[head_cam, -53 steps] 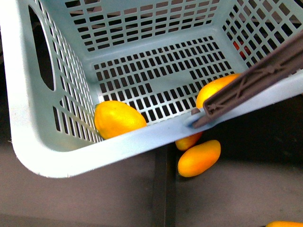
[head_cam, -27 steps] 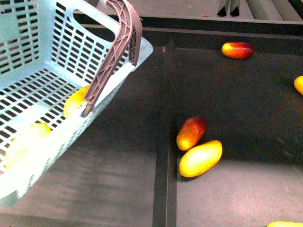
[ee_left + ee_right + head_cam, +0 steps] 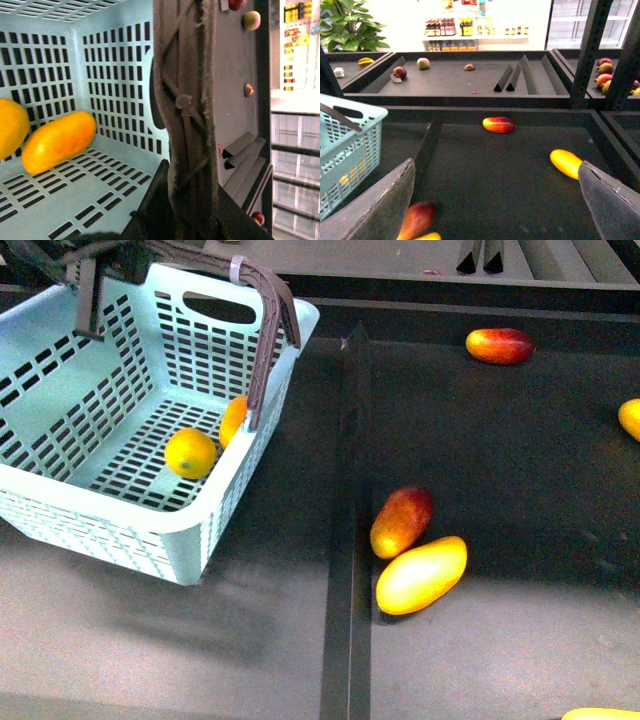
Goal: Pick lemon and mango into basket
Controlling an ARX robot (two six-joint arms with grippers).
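Right now your left gripper [image 3: 85,265] is at the far left corner of the dark shelf, clamped on the brown ribbed handle [image 3: 262,335] of the aqua basket [image 3: 110,530]. From the left wrist camera the handle [image 3: 187,110] fills the middle of the frame, pinched between the dark jaws, with the basket's slotted wall [image 3: 115,85] just behind it.

Inside the basket lie two fruits. The lemon [image 3: 190,453] — round and bright yellow from the front — rests on the slotted floor near the middle. A yellow-orange mango [image 3: 233,418] lies touching the wall nearest the shelf's centre divider [image 3: 345,540]; the wrist camera shows it as a long oval [image 3: 59,141] beside the lemon's edge [image 3: 10,127].

Your right gripper [image 3: 495,210] holds nothing — its two grey fingers [image 3: 380,210] stand wide apart above the right half of the shelf.

On that half, a red-yellow mango [image 3: 402,521] touches a yellow mango [image 3: 422,575] just beside the divider. Another red mango [image 3: 499,345] lies near the far edge.
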